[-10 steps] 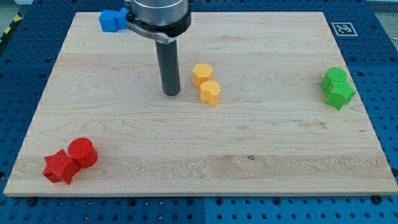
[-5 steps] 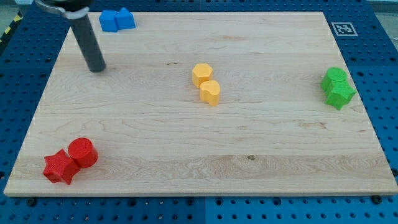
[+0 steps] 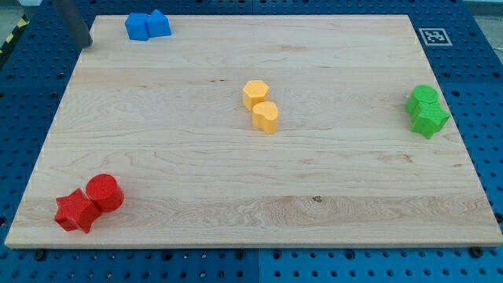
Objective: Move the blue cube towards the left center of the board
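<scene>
Across nearly the whole view lies the table (image 3: 236, 196), a pale wooden board with fine horizontal grain and a faint knot low of centre, resting on a blue perforated base; a small black-and-white marker tag (image 3: 431, 36) sits at its upper right corner. Task progress, as judged: nothing yet achieved, since the blue cube (image 3: 137, 26) stands at the table's top edge, near the upper left corner and well above the left-centre spot it is meant for; the whole push toward the view's bottom is left. Touching the blue cube on its right side is a second blue block (image 3: 159, 23), peaked like a small house. All blocks look like matte moulded plastic with softened edges. Right edge of table: two green blocks (image 3: 427, 111) pressed together, the lower star-like. Table centre: two yellow blocks (image 3: 261, 105), a hexagon and a heart, touching on a diagonal. Lower left corner: red cylinder (image 3: 104, 192) touching a red star (image 3: 75, 211). My tip (image 3: 82, 44), a dark blurred rod end, sits at the table's upper left corner, left of the blue cube and apart from it. Hand: none fitted; the rod holds nothing, so no opening can be told.
</scene>
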`<state>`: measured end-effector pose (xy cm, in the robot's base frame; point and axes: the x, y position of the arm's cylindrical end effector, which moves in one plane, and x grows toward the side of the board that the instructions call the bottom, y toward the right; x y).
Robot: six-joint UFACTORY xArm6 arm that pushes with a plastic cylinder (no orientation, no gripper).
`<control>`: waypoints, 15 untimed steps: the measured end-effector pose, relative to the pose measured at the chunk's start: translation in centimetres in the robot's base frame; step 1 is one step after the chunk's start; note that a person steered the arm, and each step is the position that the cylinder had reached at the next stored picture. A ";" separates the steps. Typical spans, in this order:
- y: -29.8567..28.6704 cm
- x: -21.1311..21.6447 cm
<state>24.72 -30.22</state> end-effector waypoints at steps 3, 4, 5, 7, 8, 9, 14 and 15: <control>6.3 -5.5; 8.5 -5.3; 8.6 -2.3; 9.2 0.0; 9.7 1.4; 10.0 3.1; 13.5 8.9; 13.0 9.3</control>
<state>34.01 -17.24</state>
